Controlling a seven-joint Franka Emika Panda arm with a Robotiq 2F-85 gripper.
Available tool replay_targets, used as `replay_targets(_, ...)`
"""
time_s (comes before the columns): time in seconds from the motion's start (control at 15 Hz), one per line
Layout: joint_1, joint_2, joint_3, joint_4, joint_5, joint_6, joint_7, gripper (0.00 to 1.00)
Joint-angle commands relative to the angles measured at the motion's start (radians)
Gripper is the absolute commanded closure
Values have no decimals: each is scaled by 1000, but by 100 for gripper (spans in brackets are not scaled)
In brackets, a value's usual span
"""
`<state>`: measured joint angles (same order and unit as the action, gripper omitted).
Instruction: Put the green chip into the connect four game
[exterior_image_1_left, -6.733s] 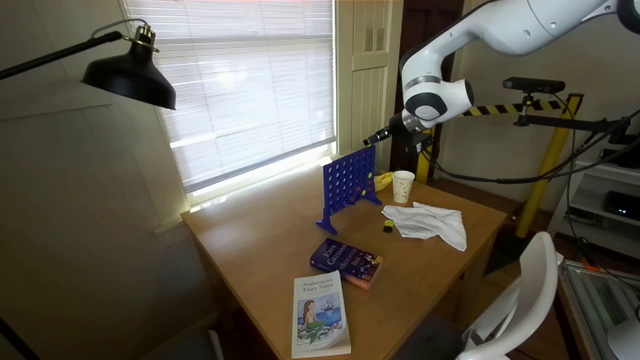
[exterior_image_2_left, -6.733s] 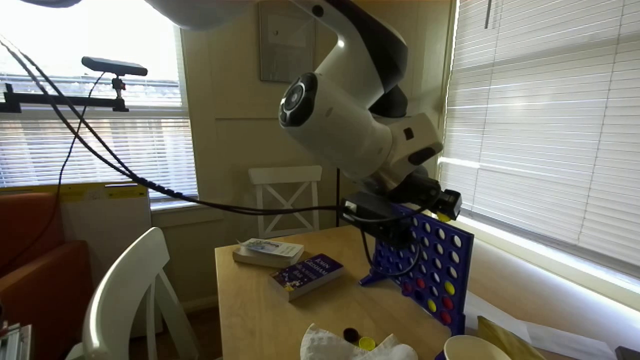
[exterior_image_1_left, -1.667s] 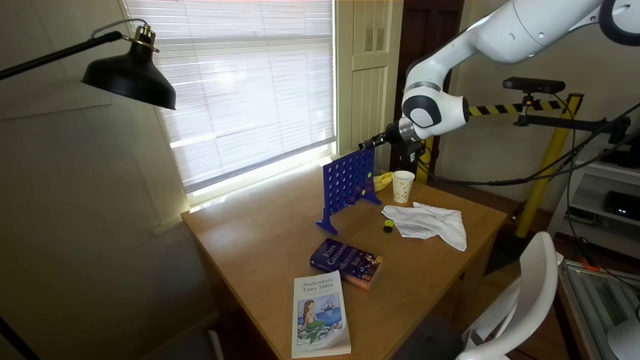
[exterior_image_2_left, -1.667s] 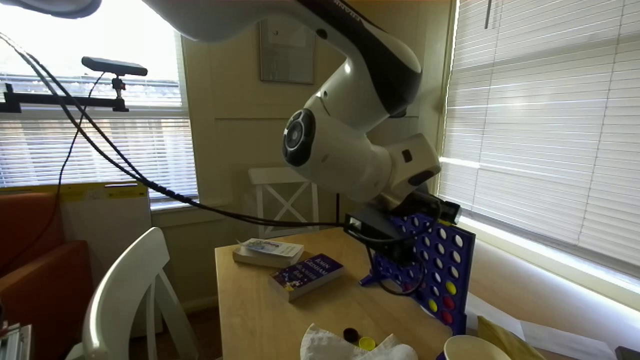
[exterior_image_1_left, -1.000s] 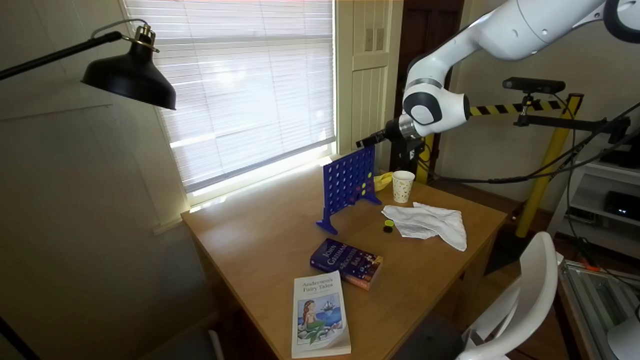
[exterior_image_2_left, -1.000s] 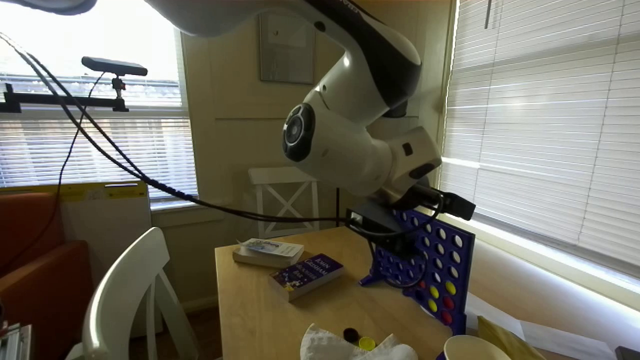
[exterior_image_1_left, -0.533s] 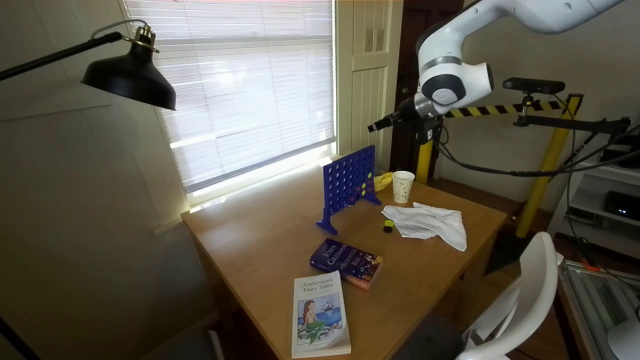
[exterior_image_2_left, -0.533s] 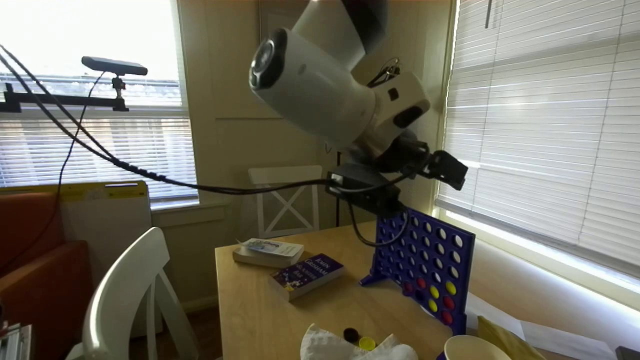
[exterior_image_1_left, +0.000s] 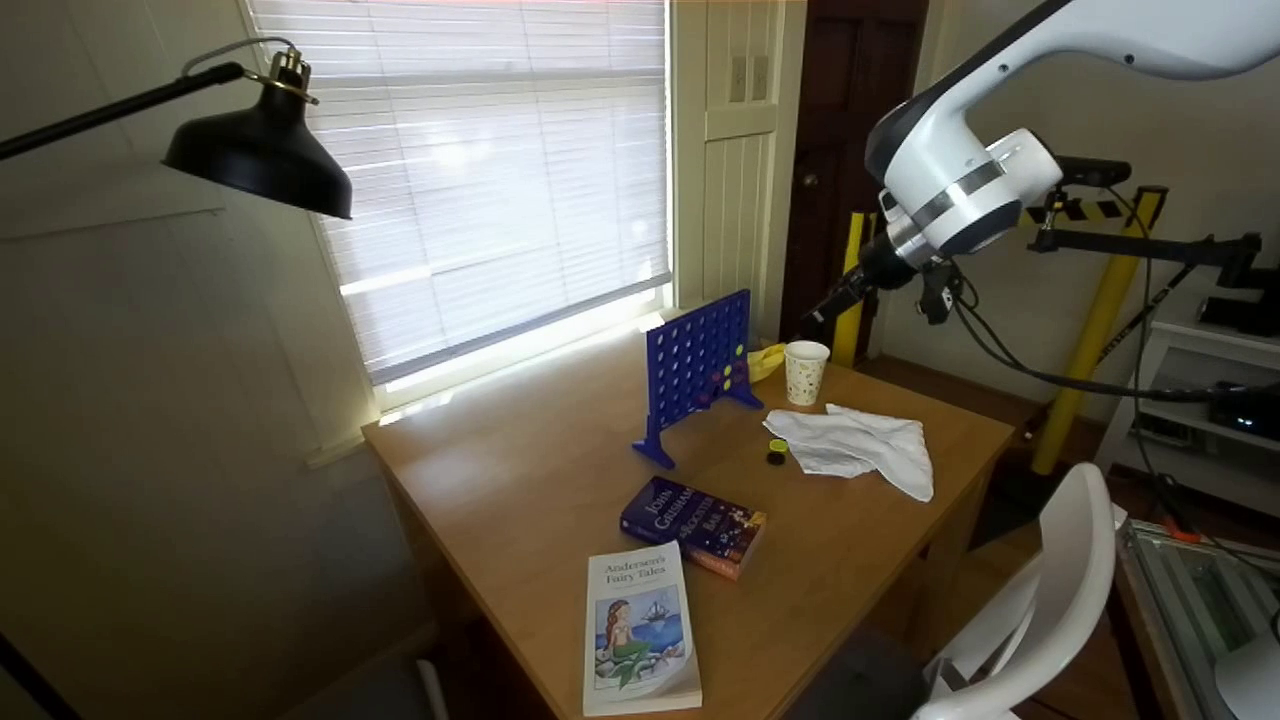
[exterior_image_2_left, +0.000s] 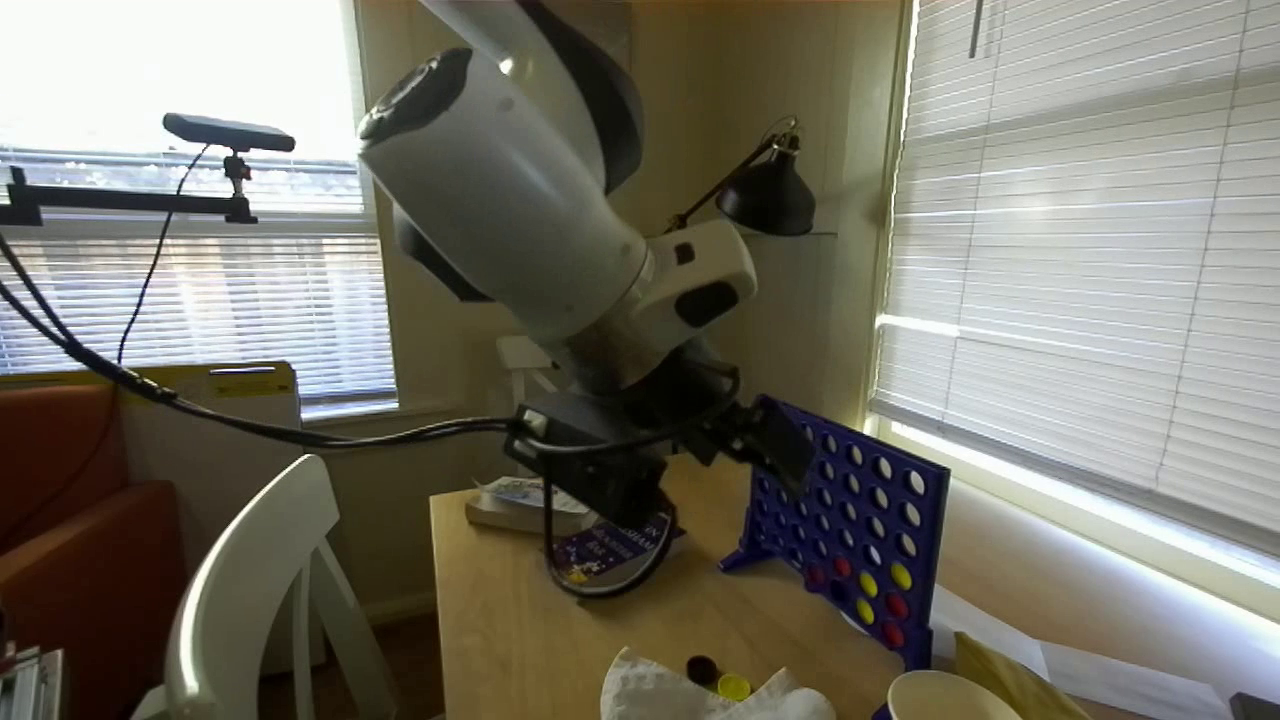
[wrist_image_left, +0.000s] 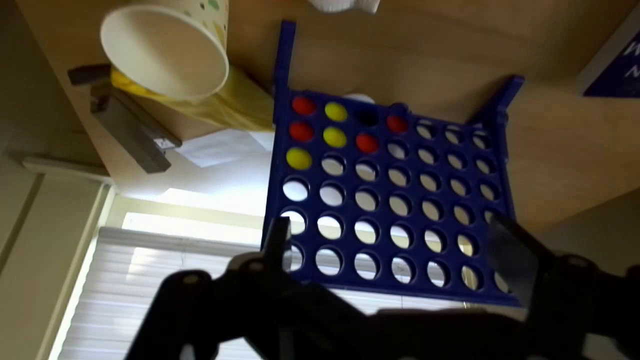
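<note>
The connect four game (exterior_image_1_left: 695, 350) stands upright on the table; in the wrist view its blue grid (wrist_image_left: 382, 190) appears with its feet uppermost. Chips fill part of its lower rows. The green chip (wrist_image_left: 334, 136), which looks yellow here and lime in an exterior view, sits in the second column on another yellow chip (wrist_image_left: 335, 111). A third yellow chip (wrist_image_left: 299, 158) tops the column beside it. Red chips (wrist_image_left: 367, 143) fill several other holes. My gripper (wrist_image_left: 390, 230) is open, nothing between its fingertips. In an exterior view the gripper (exterior_image_1_left: 815, 318) hangs above the cup side, apart from the board.
Below my gripper stands a paper cup (exterior_image_1_left: 805, 373), beside a yellow packet (exterior_image_1_left: 766, 362) and a white cloth (exterior_image_1_left: 860, 450). A yellow-green chip (exterior_image_1_left: 777, 445) and a dark one (exterior_image_1_left: 776, 459) lie by the cloth. Two books (exterior_image_1_left: 695, 525) lie nearer the table's front.
Earlier a yellow chip showed at my fingertips over the board; it has since dropped into the second column and the jaws opened. The gripper rose, then drew back and down away from the board.
</note>
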<state>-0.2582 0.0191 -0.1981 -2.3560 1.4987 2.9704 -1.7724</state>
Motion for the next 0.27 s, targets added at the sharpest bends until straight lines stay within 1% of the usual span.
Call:
replay_targets(0.0,0,0,-5,-15,-21,-2,14,0)
replay_targets(0.2,0,0,-7,-23,-30,-3,18,0)
